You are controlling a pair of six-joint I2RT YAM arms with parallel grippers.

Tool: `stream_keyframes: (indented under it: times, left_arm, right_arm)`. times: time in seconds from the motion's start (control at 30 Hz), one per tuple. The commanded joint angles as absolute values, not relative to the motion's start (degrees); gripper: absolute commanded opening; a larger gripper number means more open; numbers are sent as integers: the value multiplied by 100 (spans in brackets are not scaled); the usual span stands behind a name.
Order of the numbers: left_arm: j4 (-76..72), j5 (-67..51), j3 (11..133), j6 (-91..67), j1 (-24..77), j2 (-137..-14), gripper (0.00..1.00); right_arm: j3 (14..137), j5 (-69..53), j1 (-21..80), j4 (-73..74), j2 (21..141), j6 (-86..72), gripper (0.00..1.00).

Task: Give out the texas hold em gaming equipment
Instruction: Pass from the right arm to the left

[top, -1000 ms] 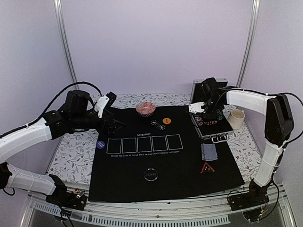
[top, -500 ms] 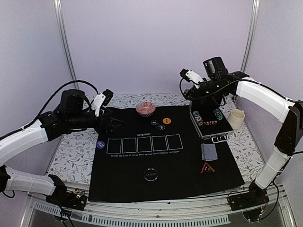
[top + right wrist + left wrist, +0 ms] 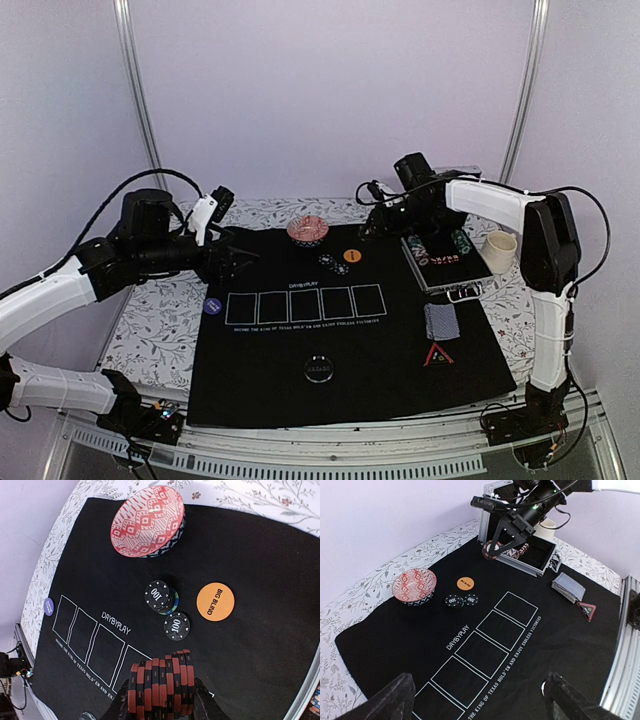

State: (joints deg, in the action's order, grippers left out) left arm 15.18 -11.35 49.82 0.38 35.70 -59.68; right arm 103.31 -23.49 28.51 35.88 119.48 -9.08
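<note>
Right wrist view gives us the clearest look: the right gripper (image 3: 162,702) is partly closed on a stack of red-and-black chips (image 3: 160,680) turned on edge. It holds them above the black mat (image 3: 260,560), near the black chips (image 3: 161,596) and the orange button (image 3: 215,601). We see the left gripper (image 3: 480,705) spread wide and empty over the mat's left part. The playing cards (image 3: 441,321) and red-edged triangle (image 3: 438,355) lie on the mat's right side, and the blue button (image 3: 211,306) lies at its left edge.
</note>
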Motion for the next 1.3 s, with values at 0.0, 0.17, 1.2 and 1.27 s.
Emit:
stream_keyframes:
  times: [0.0, 0.17, 1.2, 1.27]
  left_arm:
    - [1385, -1115, 4914, 4, 3498, -5880, 91]
    - [1394, -1101, 4913, 9, 3498, -5905, 91]
    - [1258, -1995, 5006, 106, 3528, -6491, 88]
    - [1102, -2187, 4961, 166, 3577, -6482, 89]
  right_arm:
    - [10494, -3115, 2658, 3050, 12350, -1785, 2]
    - [10497, -3507, 2575, 2586, 12848, -2355, 2]
    - [9853, -3302, 3184, 2447, 12404, -2341, 2]
    - [9556, -3462, 3383, 2267, 12187, -2358, 2]
